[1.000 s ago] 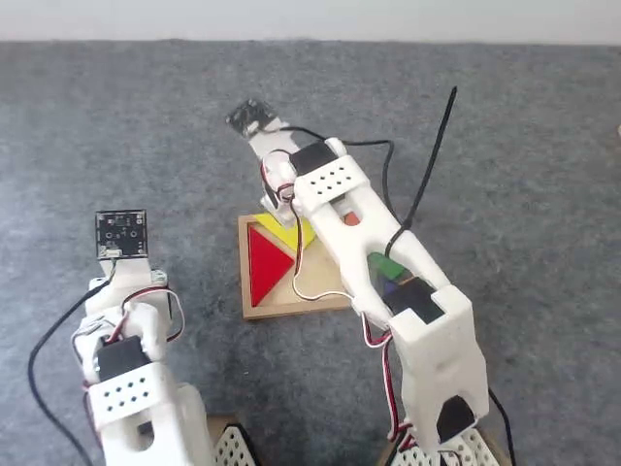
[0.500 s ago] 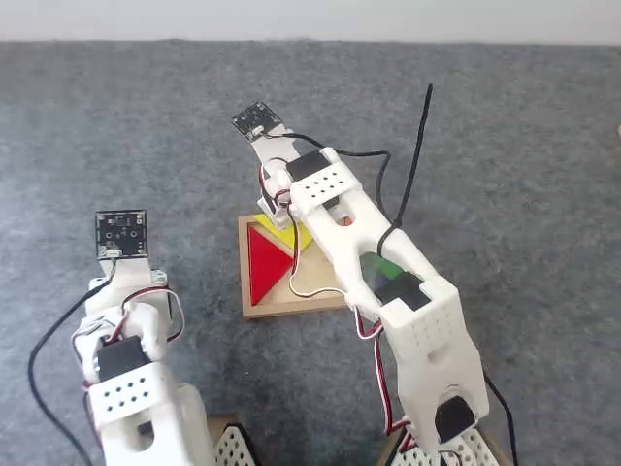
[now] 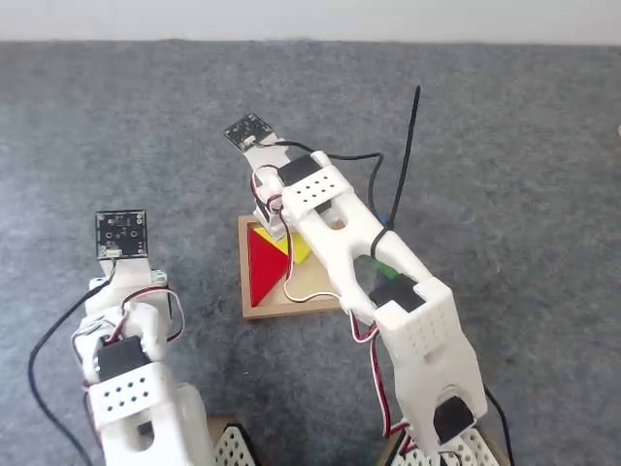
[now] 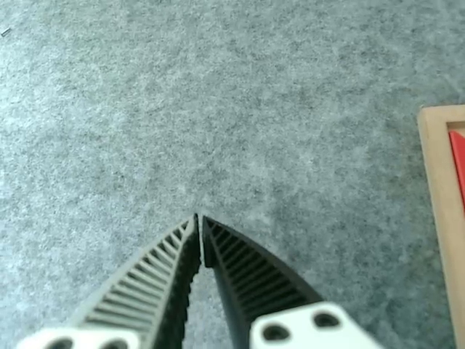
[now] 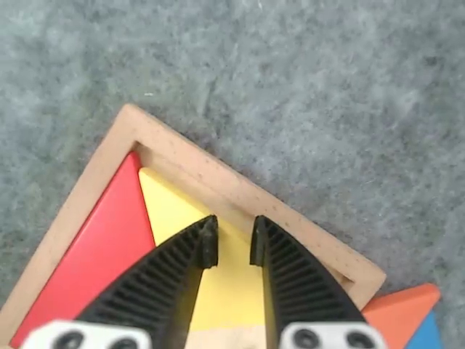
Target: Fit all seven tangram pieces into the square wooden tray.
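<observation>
The right arm [image 3: 340, 228] shifts across the square wooden tray [image 5: 218, 185], so the right hand [image 5: 232, 243], slightly spread and empty, now hangs above the yellow triangle [image 5: 171, 207] lying beside the red triangle [image 5: 94, 240] in the tray's corner, while the orange piece [image 5: 403, 305] waits outside the rim.

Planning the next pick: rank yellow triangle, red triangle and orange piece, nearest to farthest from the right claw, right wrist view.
1. Yellow triangle, under the right claw.
2. Red triangle, beside it.
3. Orange piece, outside the tray.
</observation>
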{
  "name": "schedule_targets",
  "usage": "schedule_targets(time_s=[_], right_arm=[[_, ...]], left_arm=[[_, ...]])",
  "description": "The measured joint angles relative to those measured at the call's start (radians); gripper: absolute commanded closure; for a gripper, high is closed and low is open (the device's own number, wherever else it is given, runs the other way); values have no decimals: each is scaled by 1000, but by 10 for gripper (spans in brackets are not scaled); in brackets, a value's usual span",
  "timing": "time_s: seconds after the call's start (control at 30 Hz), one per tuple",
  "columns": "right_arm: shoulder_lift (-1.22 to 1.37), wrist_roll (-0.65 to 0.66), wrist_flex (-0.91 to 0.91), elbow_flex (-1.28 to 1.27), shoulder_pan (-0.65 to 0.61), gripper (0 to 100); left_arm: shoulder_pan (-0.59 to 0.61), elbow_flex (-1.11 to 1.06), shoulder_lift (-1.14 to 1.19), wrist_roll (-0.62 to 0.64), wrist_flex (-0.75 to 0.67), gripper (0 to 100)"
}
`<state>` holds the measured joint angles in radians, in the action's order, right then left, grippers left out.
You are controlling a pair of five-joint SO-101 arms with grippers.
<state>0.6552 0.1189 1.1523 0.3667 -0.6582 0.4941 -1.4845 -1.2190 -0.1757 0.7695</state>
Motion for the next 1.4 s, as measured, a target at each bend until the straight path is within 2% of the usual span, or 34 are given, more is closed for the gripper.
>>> schedule_targets(time_s=[0.23, 0.43, 0.63, 0.8, 0.97, 1.27, 1.4], right_arm=[[-83, 2, 86, -2, 43, 908], [-232, 75, 166, -121, 95, 908], [-334, 138, 87, -338, 92, 909], [-338, 127, -115, -491, 64, 912], [-333, 107, -253, -508, 46, 912], [-316, 106, -270, -509, 8, 909], [-394, 106, -207, -514, 28, 908]], left_arm=[[0, 0, 0, 0, 0, 988], [0, 0, 0, 0, 0, 988], [0, 0, 0, 0, 0, 988], [0, 0, 0, 0, 0, 988], [0, 0, 0, 0, 0, 988], [0, 0, 0, 0, 0, 988], [0, 0, 0, 0, 0, 988]])
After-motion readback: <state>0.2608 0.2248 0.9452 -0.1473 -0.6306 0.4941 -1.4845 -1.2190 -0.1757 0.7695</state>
